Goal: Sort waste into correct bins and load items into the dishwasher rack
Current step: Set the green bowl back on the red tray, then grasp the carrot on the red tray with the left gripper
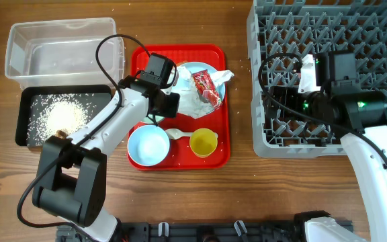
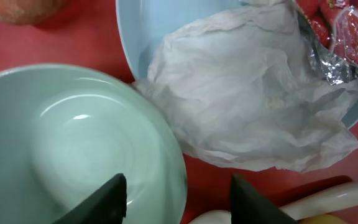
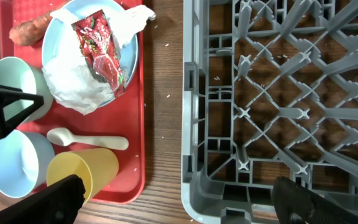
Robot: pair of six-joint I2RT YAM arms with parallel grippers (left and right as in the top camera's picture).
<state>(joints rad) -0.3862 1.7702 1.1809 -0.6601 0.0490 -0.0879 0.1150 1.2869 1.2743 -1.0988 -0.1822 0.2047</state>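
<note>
My left gripper point(image 2: 179, 202) is open over the red serving tray, its fingers straddling the rim of the pale green bowl point(image 2: 73, 143). Beside the bowl the pale blue plate point(image 2: 142, 25) holds the crumpled white napkin point(image 2: 247, 93) and the red snack wrapper point(image 2: 347, 31). The carrot point(image 3: 27, 31) lies at the tray's far edge. The blue bowl point(image 1: 148, 144), white spoon point(image 1: 177, 134) and yellow cup point(image 1: 203, 142) sit at the tray's front. My right gripper point(image 3: 182, 202) is open and empty above the near left corner of the grey rack point(image 1: 328, 27).
The clear tub point(image 1: 62, 50) stands at the back left. The black tray point(image 1: 25, 114) in front of it holds rice grains point(image 1: 62, 114) and a small brown lump point(image 1: 62, 132). A few rice grains lie on the wood between the red tray point(image 1: 224, 121) and the rack.
</note>
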